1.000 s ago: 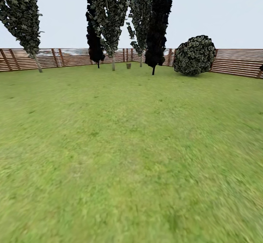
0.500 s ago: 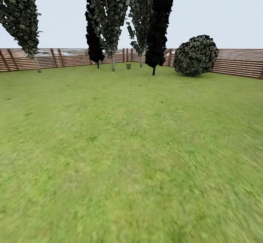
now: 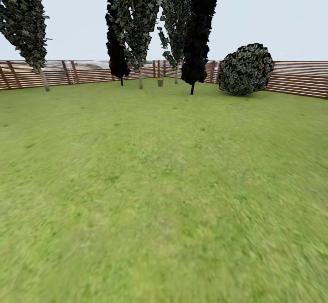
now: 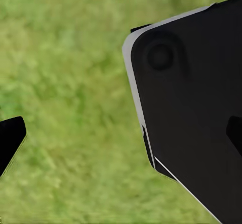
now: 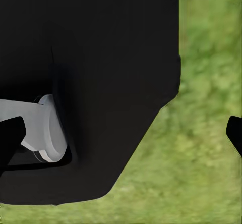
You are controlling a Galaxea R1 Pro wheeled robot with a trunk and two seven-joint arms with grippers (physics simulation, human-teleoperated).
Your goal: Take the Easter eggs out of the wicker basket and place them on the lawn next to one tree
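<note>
Lawn (image 3: 164, 194) spreads out ahead of you, flat and mottled green, its grass texture smeared soft close in and finer farther off. In the left wrist view a black fingertip (image 4: 9, 141) sits at each edge of the picture with blurred grass between them and a smooth black, pale-edged panel (image 4: 196, 113) of the robot beside, so your left gripper (image 4: 121, 135) stands spread wide and empty. Your right gripper (image 5: 121, 133) is spread the same way, over a glossy black body (image 5: 101, 72) with a grey cylindrical fitting (image 5: 43, 128). Far across the grass, a small brownish wicker basket (image 3: 160, 83) sits near the slatted wooden fence (image 3: 296, 79), between a pale-trunked tree (image 3: 136, 25) with speckled leaf clusters and a black-trunked tree (image 3: 198, 30). A round dark bush (image 3: 245, 69) bulges to the right.
</note>
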